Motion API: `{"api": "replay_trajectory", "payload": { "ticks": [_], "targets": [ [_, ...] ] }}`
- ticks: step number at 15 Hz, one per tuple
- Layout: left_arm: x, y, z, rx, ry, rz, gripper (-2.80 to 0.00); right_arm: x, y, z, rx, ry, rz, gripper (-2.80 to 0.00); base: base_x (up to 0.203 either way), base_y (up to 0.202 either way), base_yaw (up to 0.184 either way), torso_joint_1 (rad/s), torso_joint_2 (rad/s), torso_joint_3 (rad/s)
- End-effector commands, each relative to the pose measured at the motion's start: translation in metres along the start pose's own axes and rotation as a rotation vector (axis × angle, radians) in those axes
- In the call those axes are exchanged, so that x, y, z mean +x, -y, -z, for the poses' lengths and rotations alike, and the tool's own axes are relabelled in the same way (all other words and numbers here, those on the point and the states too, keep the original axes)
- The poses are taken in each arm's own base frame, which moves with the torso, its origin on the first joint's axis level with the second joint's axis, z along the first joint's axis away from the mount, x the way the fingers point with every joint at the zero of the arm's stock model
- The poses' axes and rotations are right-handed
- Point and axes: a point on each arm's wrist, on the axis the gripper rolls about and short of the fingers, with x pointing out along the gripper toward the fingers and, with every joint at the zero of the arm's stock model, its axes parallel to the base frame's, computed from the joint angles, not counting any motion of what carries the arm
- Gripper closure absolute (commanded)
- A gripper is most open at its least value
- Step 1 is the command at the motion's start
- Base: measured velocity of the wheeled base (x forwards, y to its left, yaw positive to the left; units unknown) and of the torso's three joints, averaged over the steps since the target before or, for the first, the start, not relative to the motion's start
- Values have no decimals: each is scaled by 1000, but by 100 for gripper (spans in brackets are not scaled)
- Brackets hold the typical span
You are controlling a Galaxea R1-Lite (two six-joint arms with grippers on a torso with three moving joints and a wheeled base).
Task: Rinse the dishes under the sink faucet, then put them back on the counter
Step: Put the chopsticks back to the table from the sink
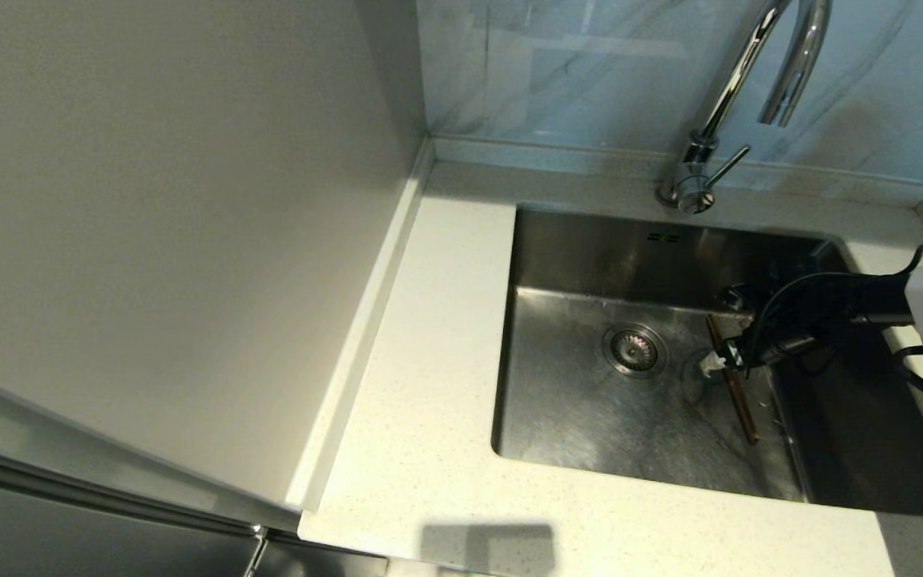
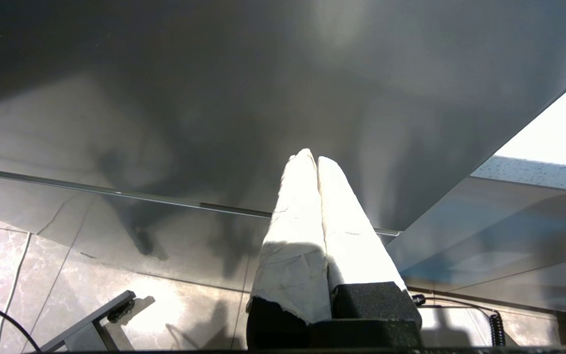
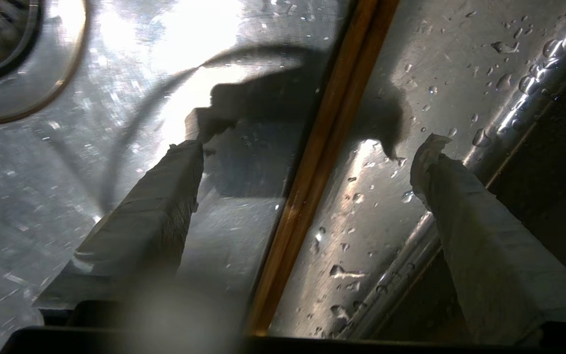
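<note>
Scene: a brushed steel sink [image 1: 582, 417] set in a speckled off-white tabletop [image 1: 429, 385], with a chrome gooseneck faucet [image 1: 738, 88] at its back edge and a blue-grey marbled wall panel [image 1: 558, 72] behind.

Task thing: a pair of brown wooden chopsticks [image 1: 734, 381] lies flat on the sink floor, right of the round drain strainer [image 1: 634, 349], the two sticks side by side and touching.

Other dishes: neither bowl can be made out; a reddish rim at the right border of the head view is too cropped to name.

Right pincer [image 1: 722, 362]: low inside the sink over the middle of the chopsticks; its tape-wrapped fingers [image 3: 165, 196] stand wide apart, one on each side of the pair, holding nothing. The right wrist view shows the chopsticks [image 3: 322, 162] running between the fingers, with water drops on the steel around them.

Left pincer [image 2: 312, 160]: parked away from the sink, its wrapped fingers pressed together and empty, facing a dark grey panel.

Water: no stream is visible from the faucet spout.

Step in hand: judged to be the reach for the chopsticks, the straddle made but the grasp not yet closed.

Next move calls for: closing the fingers squarely across both thin sticks so neither rolls free, low enough to catch them off the wet steel, then a level lift toward the spout or the tabletop.

Risk: the sticks are slim and wet, and could slip or splay in the grip.
</note>
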Motion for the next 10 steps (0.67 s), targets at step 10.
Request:
{"api": "replay_trajectory", "payload": {
  "ticks": [10],
  "targets": [
    [0,0,0,-1,3,-1,0,12,0,6,-5,-17,-1,-280,0,0,0,0,0,0]
  ]
}}
